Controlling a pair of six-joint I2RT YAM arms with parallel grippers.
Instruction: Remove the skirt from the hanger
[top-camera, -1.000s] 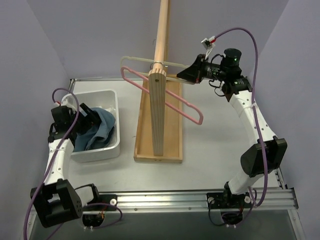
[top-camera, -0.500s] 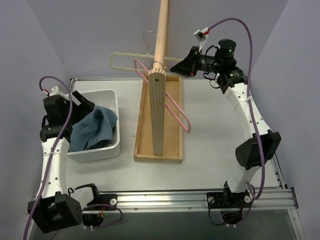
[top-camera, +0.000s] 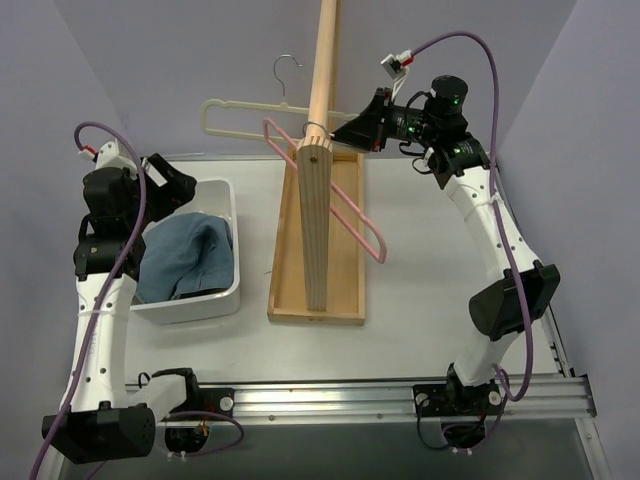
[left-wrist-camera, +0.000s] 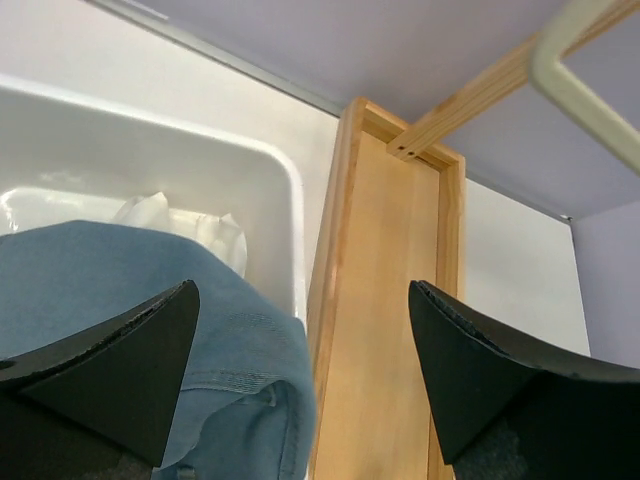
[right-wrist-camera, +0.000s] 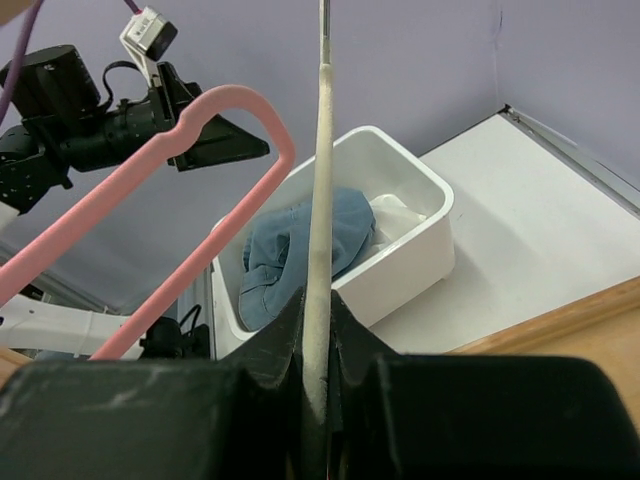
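Observation:
The pink hanger (top-camera: 345, 205) hangs bare on the wooden rod (top-camera: 325, 55), tilted down to the right; it also shows in the right wrist view (right-wrist-camera: 150, 165). My right gripper (top-camera: 347, 128) is shut on an off-white hanger (top-camera: 240, 115), holding it left of the rod with its hook free; in the right wrist view (right-wrist-camera: 315, 310) the bar (right-wrist-camera: 321, 180) runs between the pads. A bit of white fabric (left-wrist-camera: 185, 222) peeks from behind a blue denim garment, seemingly the skirt, in the bin. My left gripper (top-camera: 183, 180) is open and empty above the bin (left-wrist-camera: 303, 290).
The white bin (top-camera: 232, 290) stands at the left of the table. The wooden rack's base tray (top-camera: 347, 290) and upright board (top-camera: 315, 235) stand in the middle, with the rod reaching back and up. Purple walls close in on the sides.
My left gripper has risen out of the bin, leaving the denim garment there. My right gripper has carried the off-white hanger leftward, its hook off the rod. The pink hanger has swung.

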